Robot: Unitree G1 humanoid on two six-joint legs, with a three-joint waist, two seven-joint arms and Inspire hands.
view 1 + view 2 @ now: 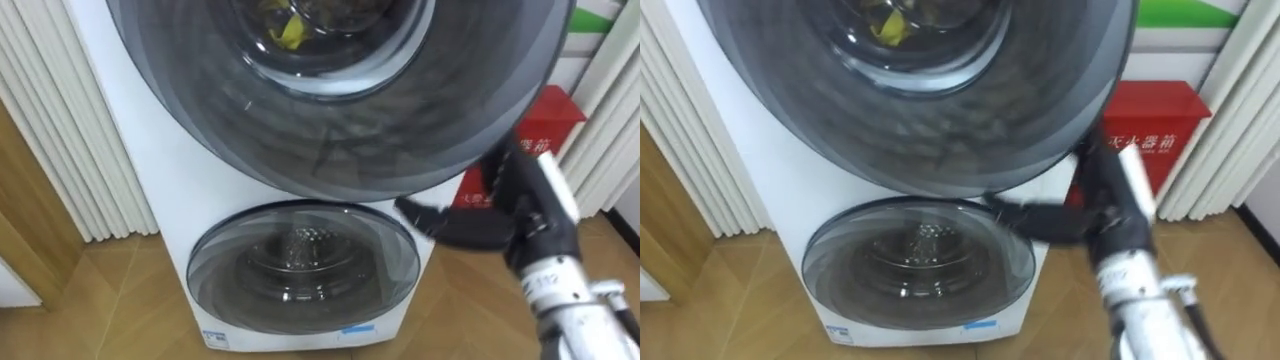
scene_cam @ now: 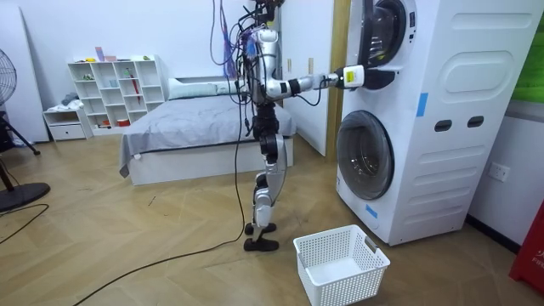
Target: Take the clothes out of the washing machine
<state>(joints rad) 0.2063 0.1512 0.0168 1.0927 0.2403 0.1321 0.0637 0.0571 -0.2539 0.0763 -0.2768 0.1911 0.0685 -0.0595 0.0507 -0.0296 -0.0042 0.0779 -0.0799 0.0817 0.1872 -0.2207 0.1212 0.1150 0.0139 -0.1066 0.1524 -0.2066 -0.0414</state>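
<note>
So you're at door-opening: right hand [image 1: 470, 228] flat-fingered, empty, upper door [image 1: 340, 120] rim just above it. Next, swing it wide and reach the yellow clothes [image 1: 290, 32].

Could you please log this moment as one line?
right robot hand: at upper door rim | yellow cloth: behind door glass | laundry basket: on floor

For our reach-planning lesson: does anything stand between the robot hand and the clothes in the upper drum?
Yes: the upper glass door covers the drum opening, with the yellow clothes behind it. The right robot hand is outside, at the door's lower right edge.
</note>
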